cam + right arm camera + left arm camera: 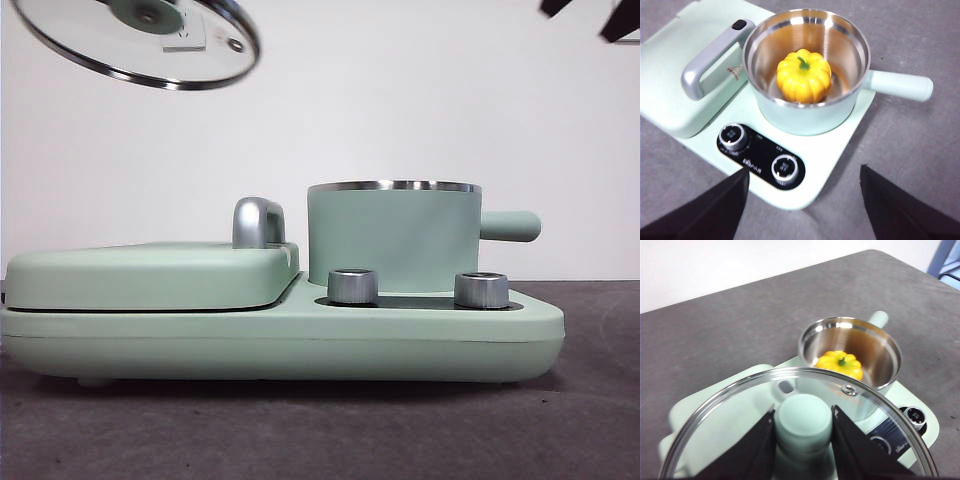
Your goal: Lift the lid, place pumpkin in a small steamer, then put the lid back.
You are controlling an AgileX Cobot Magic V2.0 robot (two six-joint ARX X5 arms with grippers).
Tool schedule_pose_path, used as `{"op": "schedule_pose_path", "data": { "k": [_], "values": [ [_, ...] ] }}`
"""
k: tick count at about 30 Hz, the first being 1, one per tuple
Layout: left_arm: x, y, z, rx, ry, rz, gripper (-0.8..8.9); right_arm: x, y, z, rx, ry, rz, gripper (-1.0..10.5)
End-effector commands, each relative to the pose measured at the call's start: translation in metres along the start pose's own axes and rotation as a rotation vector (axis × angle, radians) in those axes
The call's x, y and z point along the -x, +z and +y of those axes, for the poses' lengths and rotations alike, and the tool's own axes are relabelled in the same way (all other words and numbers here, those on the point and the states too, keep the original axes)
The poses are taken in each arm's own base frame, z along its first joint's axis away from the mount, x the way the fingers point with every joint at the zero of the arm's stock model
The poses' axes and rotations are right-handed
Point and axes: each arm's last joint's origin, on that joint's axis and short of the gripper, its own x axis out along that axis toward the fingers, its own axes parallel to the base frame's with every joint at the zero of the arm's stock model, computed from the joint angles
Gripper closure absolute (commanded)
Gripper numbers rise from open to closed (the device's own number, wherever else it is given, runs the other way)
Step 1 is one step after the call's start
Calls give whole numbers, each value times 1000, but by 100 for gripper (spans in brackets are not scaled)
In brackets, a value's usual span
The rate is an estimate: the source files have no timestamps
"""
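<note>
My left gripper [803,440] is clamped on the mint-green knob of the glass lid [740,415], one jaw on each side of it, and it holds the lid in the air, tilted, well above the appliance and off to the griddle side. In the front view the lid [140,45] hangs high over the flat griddle cover [150,272], not over the pot. My right gripper [805,202] is spread wide and empty, hovering above the near corner of the base [825,150], just past the two control knobs [785,169].

The pumpkin [804,76] already sits upright on the bottom of the small steamer [805,112], stem up, below the steel rim as far as I can judge. So the step I judge to be in hand is putting the lid back.

To do it well, I should carry the lid sideways until its knob is over the pumpkin's stem, level it so the rim is flat, then lower straight down. The steel rim should meet the pot's rim all round at once; a tilted descent would catch one edge and let it slide. I should let go only when it is seated. The right arm should stay clear of the side handle [902,86].
</note>
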Motion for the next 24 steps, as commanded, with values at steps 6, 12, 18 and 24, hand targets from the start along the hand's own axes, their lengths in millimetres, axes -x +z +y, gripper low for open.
{"op": "schedule_pose_path", "data": {
  "k": [6,12,18,24],
  "values": [
    [-40,14,-14,-51,-86,-110,798,22,-14,1,-65,5,-27,609],
    [-82,15,-26,-79,-136,-189,798,28,-18,0,-67,5,-28,609],
    [-123,11,-31,-89,-154,-247,798,28,-18,0,-63,5,-25,609],
    [-156,4,-32,-104,-158,-265,798,27,-19,0,-64,2,-8,609]
  ]
}}
